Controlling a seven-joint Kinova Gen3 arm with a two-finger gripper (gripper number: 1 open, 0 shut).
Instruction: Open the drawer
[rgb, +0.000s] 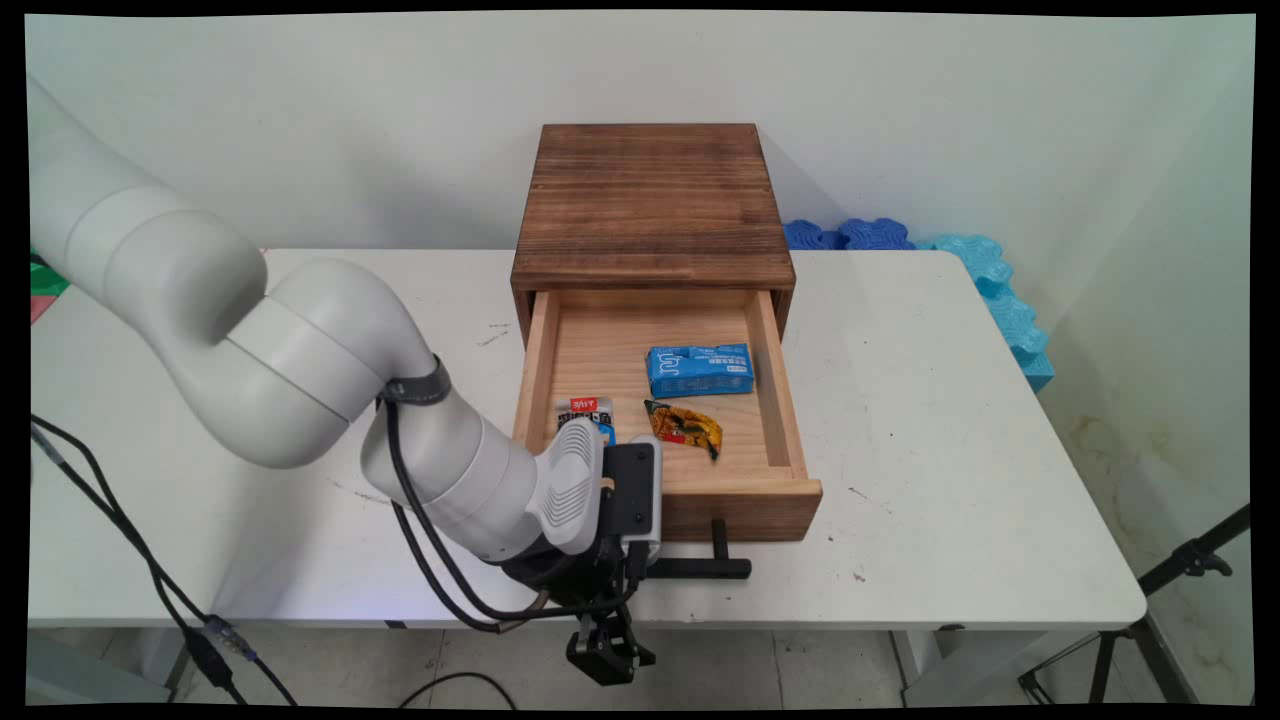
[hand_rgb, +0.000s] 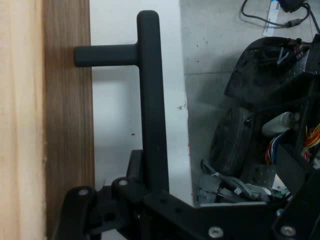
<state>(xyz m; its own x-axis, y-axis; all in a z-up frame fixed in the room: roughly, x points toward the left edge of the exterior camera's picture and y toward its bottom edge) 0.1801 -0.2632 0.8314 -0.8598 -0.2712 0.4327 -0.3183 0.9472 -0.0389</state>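
A dark wooden box (rgb: 650, 200) stands at the back of the white table (rgb: 950, 450), its light wooden drawer (rgb: 783, 400) pulled out toward the near edge. My gripper (rgb: 640, 570) (hand_rgb: 150, 175) points down at the left part of the black bar handle (rgb: 705, 568) (hand_rgb: 149, 90) and is open; the wrist hides the fingers in the main view. In the drawer lie a blue pack (rgb: 700, 370), an orange-yellow snack packet (rgb: 683, 425), and a white-red packet (rgb: 585, 410) partly hidden behind the wrist.
The handle sits close to the table's near edge (hand_rgb: 186, 125), with floor and cabling beyond. Blue foam pieces (rgb: 1000, 300) lie along the back right corner. A black tripod (rgb: 1190, 565) stands right of the table. Black cables (rgb: 430, 560) hang from the arm.
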